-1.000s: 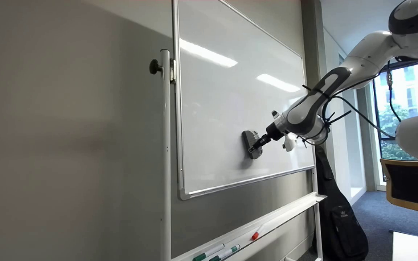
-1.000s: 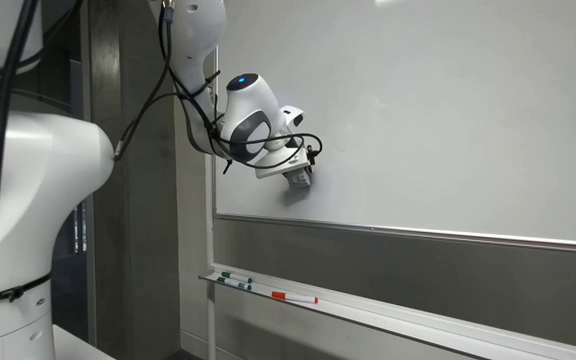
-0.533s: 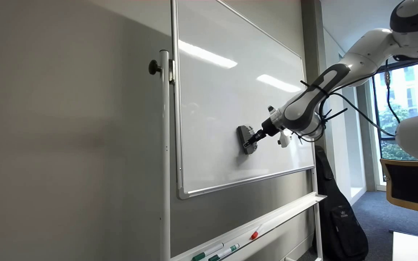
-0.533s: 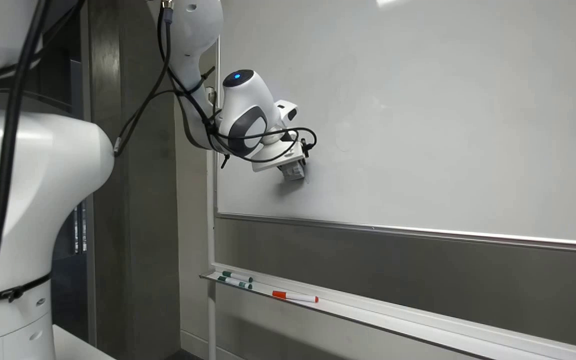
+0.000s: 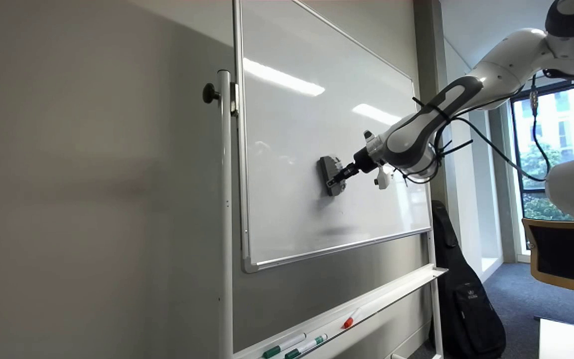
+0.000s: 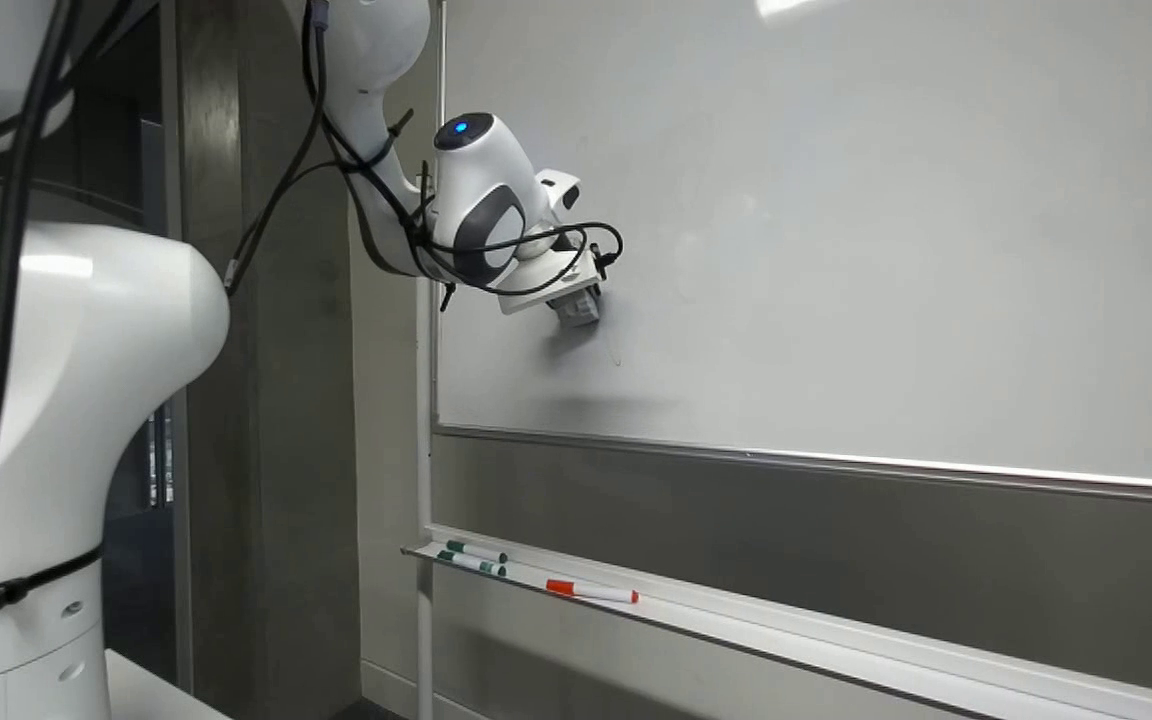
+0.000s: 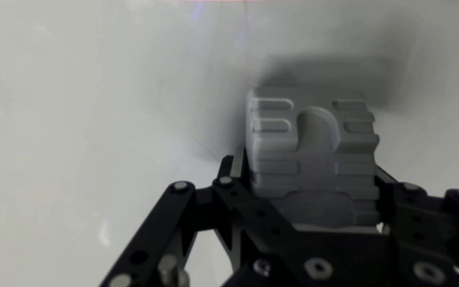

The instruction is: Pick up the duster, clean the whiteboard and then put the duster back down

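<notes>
Right of centre in the wrist view, the black, bolted tool [image 7: 311, 169] clamps the ridged grey duster [image 7: 314, 155] in front of the glossy whiteboard [image 7: 78, 159].

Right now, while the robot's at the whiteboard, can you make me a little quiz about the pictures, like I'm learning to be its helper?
1. Pick one. What colour is the duster? (a) bright yellow (b) grey (c) pink
2. Count them. How many markers lie on the shelf below the whiteboard?
3. True or false? The hand is gripping the duster.

Key:
1. b
2. Three: two green, one red
3. True
</notes>
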Available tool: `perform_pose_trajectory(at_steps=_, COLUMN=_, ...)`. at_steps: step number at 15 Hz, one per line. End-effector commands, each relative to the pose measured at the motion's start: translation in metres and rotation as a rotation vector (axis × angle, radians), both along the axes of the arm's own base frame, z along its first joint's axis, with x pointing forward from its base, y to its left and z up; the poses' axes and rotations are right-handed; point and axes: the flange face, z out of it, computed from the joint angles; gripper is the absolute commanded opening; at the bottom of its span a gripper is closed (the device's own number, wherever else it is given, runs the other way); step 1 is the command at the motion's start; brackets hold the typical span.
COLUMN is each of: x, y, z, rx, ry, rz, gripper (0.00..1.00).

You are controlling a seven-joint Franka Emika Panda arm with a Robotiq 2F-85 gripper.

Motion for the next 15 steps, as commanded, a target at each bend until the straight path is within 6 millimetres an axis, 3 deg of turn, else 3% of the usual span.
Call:
perform_pose_trajectory(at_steps=1, x=0.022, y=0.011, z=0.074, rx=-0.03, ry=-0.15, rz=0.01, gripper=0.38)
perform_pose_trajectory(at_steps=9, x=0.022, y=-0.008, z=0.136, rx=-0.021, ry=-0.278, rz=-0.014, gripper=0.38)
perform_pose_trajectory(at_steps=15, x=0.023, y=-0.064, z=0.18, rx=-0.015, ry=-0.37, rz=-0.111, gripper=0.38)
